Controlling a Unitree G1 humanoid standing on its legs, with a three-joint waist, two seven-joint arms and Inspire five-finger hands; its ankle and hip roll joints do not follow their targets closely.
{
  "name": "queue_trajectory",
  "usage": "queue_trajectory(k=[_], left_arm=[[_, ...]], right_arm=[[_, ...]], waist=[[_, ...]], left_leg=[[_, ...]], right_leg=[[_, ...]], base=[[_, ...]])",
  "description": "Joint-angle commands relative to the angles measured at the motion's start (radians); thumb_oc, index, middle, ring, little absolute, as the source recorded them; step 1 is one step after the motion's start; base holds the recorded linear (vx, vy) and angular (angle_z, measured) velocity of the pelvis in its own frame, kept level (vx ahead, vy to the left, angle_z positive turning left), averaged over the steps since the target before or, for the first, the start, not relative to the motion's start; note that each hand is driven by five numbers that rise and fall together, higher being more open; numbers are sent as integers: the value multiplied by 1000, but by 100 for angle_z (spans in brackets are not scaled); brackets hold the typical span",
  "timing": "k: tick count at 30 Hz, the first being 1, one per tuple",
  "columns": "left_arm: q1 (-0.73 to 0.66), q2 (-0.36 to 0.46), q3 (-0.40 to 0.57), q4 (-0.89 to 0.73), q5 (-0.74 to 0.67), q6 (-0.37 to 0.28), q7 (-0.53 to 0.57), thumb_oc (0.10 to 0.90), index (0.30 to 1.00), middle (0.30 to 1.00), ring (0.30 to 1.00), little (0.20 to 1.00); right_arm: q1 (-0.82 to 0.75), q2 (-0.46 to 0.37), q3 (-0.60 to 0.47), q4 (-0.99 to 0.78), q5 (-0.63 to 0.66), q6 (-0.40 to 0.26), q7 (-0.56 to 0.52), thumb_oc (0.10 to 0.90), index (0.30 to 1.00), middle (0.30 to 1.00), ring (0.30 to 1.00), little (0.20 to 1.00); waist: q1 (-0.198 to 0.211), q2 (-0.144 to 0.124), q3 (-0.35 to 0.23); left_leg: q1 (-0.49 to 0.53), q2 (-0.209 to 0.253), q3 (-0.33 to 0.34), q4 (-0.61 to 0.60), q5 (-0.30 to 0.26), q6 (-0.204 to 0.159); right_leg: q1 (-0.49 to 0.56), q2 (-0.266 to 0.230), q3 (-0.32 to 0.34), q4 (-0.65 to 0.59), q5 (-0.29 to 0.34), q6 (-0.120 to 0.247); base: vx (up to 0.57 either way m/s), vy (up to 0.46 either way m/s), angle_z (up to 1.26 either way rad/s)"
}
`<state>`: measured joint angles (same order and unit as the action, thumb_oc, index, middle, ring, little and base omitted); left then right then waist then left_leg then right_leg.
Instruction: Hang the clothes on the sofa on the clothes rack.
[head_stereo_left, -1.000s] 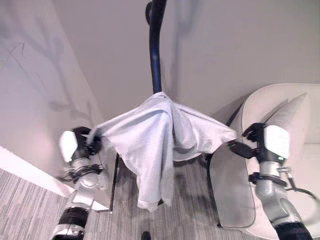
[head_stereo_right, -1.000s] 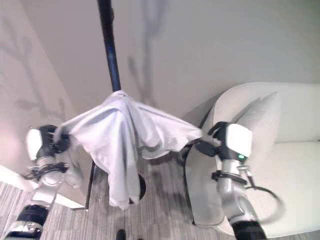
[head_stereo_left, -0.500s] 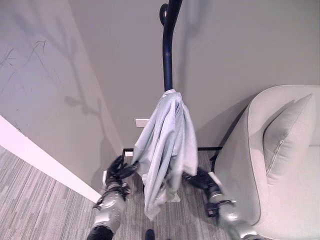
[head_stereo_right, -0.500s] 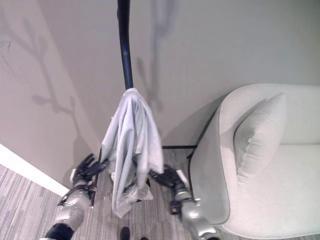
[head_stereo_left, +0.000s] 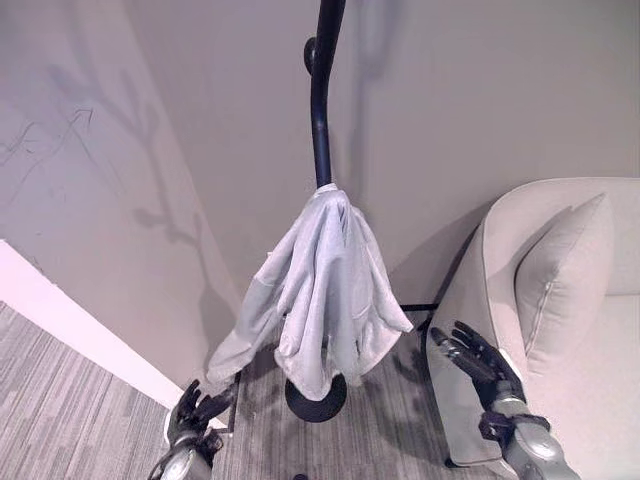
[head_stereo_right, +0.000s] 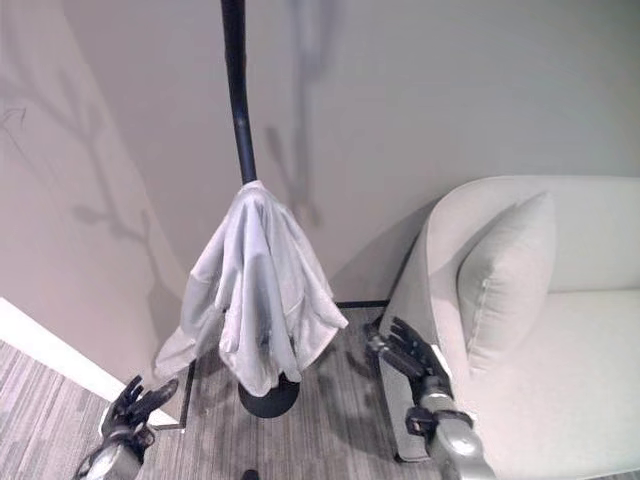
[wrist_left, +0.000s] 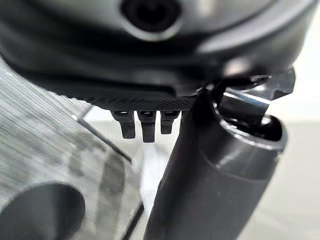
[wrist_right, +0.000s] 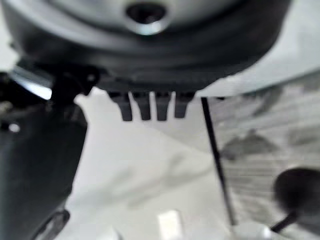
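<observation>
The pale grey cloth garment hangs draped on the dark upright metal clothes rack, left of the cream upholstered sofa. Left robot hand and right robot hand are both released, fingers spread, low and apart from the cloth. Best to draw them away downward and outward, well clear of the dangling hem, so nothing snags.

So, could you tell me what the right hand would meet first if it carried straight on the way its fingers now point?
Probably the hanging shirt: the open right hand points up toward its lower edge, beside the sofa. Depth is unclear, so it might pass in front.
</observation>
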<state>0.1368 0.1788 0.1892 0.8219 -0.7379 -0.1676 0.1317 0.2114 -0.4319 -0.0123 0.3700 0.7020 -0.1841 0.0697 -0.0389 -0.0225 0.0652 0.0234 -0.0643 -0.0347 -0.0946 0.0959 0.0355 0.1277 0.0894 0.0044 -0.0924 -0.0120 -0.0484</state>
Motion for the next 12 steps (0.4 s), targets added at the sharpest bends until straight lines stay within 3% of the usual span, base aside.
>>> queue_trajectory(k=[1,2,5,9,10,12], left_arm=[[-89,22,73,151,-158,-64,-71,800,900,900,900,900],[-65,18,91,256,-134,-50,-89,800,900,900,900,900],[-44,23,84,426,-68,-18,-126,800,900,900,900,900],[-34,12,50,592,2,34,-169,800,900,900,900,900],[-40,2,23,617,25,44,-176,800,900,900,900,900],[-52,-8,-23,605,60,38,-177,800,900,900,900,900]], right_arm=[[-3,50,-104,-70,277,-93,166,800,900,900,900,900],[5,118,-146,9,420,-94,221,800,900,900,900,900],[-3,209,-222,215,579,-118,218,800,900,900,900,900],[-46,246,-277,668,603,-48,121,800,900,900,900,900],[-73,254,-287,861,587,2,79,800,900,900,900,900],[-98,257,-298,1061,539,92,26,800,900,900,900,900]], waist=[[3,-26,-60],[-2,-24,-64],[-7,-19,-70],[-6,-11,-76],[-2,-10,-80],[9,-9,-83]], left_leg=[[28,5,55,7,-97,-14],[25,4,54,7,-95,-14],[29,3,50,7,-99,-15],[33,1,46,7,-105,-14],[30,-1,41,7,-100,-14],[30,-2,29,7,-99,-12]], right_leg=[[-31,-38,-11,46,-44,92],[-36,-37,-10,48,-43,91],[-34,-36,-16,51,-48,91],[-32,-36,-19,55,-53,88],[-33,-36,-18,51,-49,85],[-29,-38,-20,48,-50,81]], base=[[-10,8,-4],[-12,9,-5],[-1,14,0],[-8,25,11],[6,15,13],[-6,12,1]])
